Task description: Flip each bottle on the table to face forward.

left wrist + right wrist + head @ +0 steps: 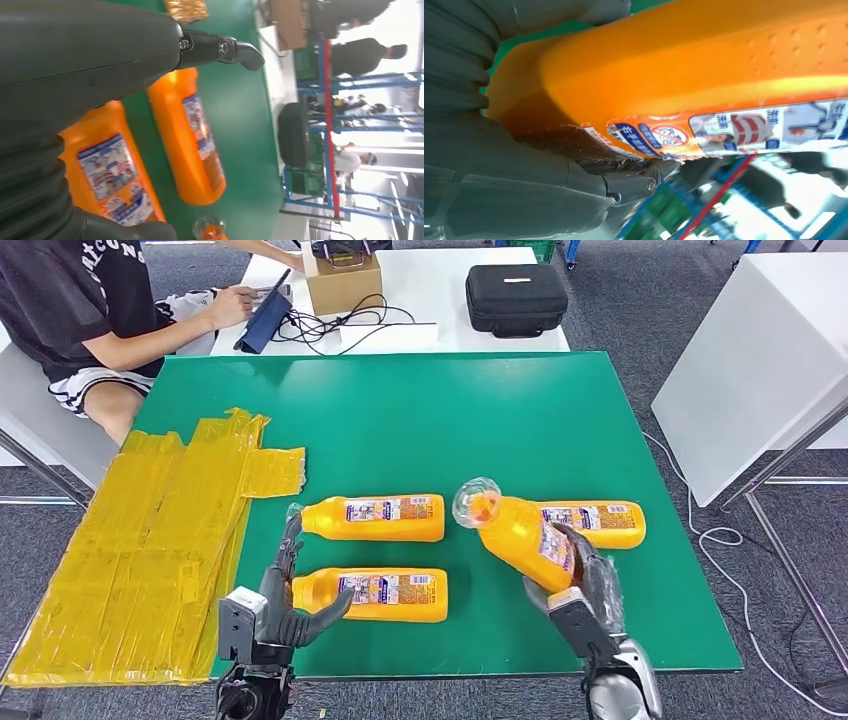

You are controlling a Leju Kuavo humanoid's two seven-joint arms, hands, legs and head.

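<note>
A green table (420, 410) fills the middle of the room, a white desk behind it carrying a black case (516, 298) and a cardboard box (343, 282), and a seated person (90, 310) is working at that desk's left end. Yellow plastic sheeting (150, 540) drapes over the green table's left edge. Four orange bottles here, clear caps, printed labels. The right hand (585, 575) grips the lifted bottle (520, 532) round its lower body, fingers wrapped tight, and the bottle is tilted with its cap up and away from the table near the front right. Just behind it, the far right bottle (600, 523) lies flat on the table. To the left, the rear bottle (375, 518) and the front bottle (375, 594) lie side by side, labels up. The left hand (290, 600) sits at the front bottle's cap end, fingers spread, holding nothing.
</note>
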